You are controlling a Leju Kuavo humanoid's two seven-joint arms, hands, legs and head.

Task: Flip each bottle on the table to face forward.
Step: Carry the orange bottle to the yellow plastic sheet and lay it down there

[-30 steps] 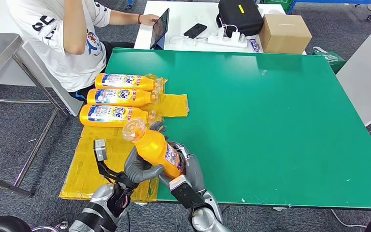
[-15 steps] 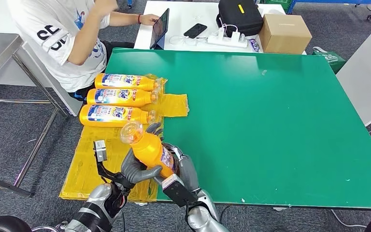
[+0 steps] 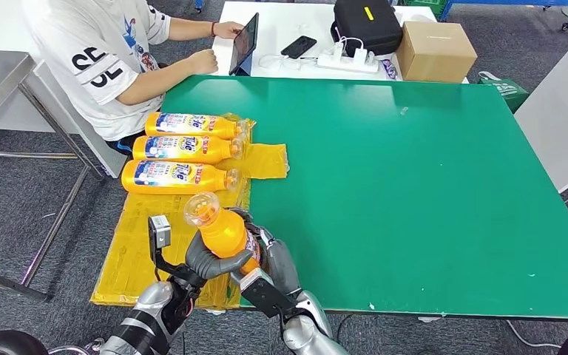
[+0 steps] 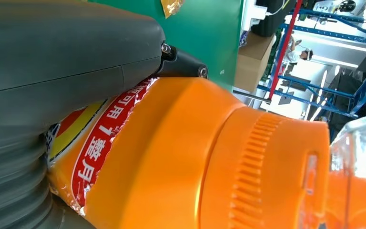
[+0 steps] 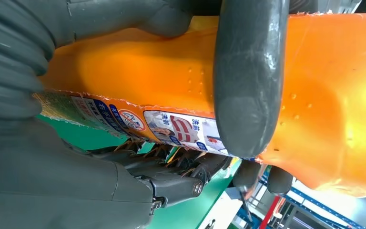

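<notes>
Left hand (image 3: 208, 260) and right hand (image 3: 272, 259) both gripped fourth bottle (image 3: 224, 231); three bottles (image 3: 180, 150) lay label-up, apparently done.

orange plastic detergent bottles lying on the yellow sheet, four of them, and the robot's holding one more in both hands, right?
Not quite: the head view shows three orange plastic detergent bottles lying on the yellow sheet, not four. The rest holds: the left hand and right hand together hold one more orange bottle above the sheet.
</notes>
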